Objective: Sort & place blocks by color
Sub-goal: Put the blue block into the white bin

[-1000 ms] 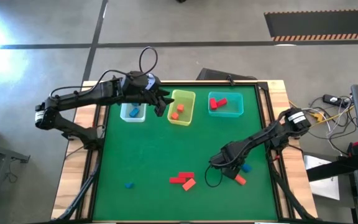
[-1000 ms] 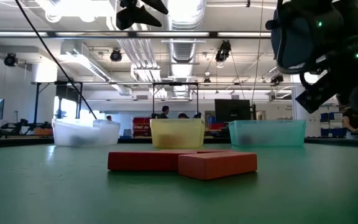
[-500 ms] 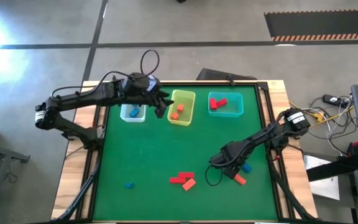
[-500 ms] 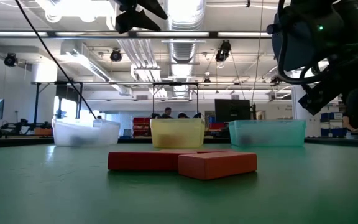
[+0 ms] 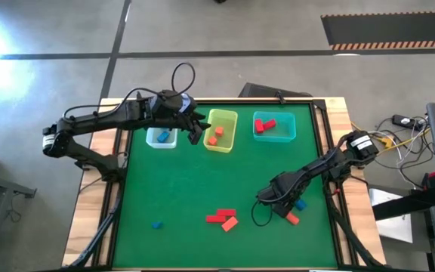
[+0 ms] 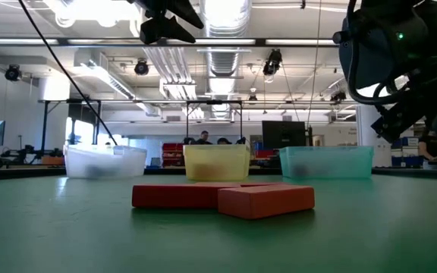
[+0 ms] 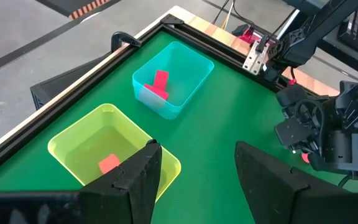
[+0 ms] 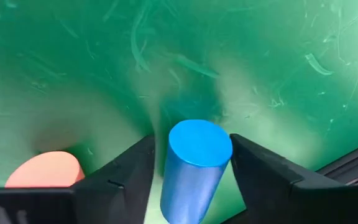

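My right gripper (image 5: pixel 281 199) is open, low over the table near its right front. Its fingers stand close on either side of an upright blue cylinder block (image 8: pixel 194 163), which stands on the green mat; the block also shows in the high view (image 5: pixel 299 204). An orange block (image 5: pixel 291 218) lies just beside it, also seen in the right wrist view (image 8: pixel 42 170). My left gripper (image 5: pixel 194 130) is open and empty, held high between the clear bin (image 5: pixel 161 143) and the yellow bin (image 5: pixel 221 115). Red and orange blocks (image 5: pixel 221 219) lie at front centre.
The clear bin holds a blue block (image 5: pixel 163 137), the yellow bin orange blocks (image 7: pixel 109 163), and the teal bin (image 5: pixel 285 137) red blocks (image 5: pixel 264 125). A small blue block (image 5: pixel 157 224) lies front left. The red bar (image 6: pixel 177 196) and orange block (image 6: pixel 266 200) lie touching. Open mat lies mid-table.
My right gripper has edged a little toward the table's right edge, closer around the blue cylinder block.
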{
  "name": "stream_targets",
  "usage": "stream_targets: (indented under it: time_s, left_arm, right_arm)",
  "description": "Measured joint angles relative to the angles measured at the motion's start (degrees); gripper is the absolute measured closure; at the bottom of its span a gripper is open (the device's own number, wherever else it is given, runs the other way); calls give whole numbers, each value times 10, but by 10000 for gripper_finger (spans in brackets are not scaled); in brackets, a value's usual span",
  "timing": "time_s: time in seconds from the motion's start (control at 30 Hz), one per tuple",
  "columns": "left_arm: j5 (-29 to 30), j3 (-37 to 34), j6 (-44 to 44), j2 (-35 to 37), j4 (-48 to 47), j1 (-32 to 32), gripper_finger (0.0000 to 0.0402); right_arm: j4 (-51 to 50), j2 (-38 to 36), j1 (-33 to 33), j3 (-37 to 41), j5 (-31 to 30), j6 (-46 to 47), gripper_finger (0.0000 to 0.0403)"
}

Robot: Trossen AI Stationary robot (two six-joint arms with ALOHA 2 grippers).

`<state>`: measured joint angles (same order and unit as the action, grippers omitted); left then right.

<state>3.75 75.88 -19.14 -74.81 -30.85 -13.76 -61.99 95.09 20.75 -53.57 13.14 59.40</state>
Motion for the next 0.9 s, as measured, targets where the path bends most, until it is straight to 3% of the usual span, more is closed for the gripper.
stream_targets:
  time_s: [0.2, 0.47, 0.57, 0.7, 0.83, 0.9]
  left_arm:
    - [0, 0, 0, 0, 0, 0, 215]
    - [-17, 0, -8, 1, 16, 0, 215]
    - [-51, 0, -15, 4, 49, 2, 215]
    - [-103, -1, -14, 7, 106, 11, 215]
    - [-134, -3, 0, 12, 157, 26, 215]
    - [-137, -3, 2, 14, 180, 33, 215]
  right_arm:
    - [-3, 0, 0, 1, -1, -7, 283]
    - [-20, -55, -36, -59, -63, -21, 283]
    - [25, -97, -57, -99, -146, -11, 283]
    - [180, -178, -79, -129, -317, -40, 283]
    - [389, -265, -83, -112, -475, -144, 283]
    - [519, -306, -83, -90, -525, -229, 283]
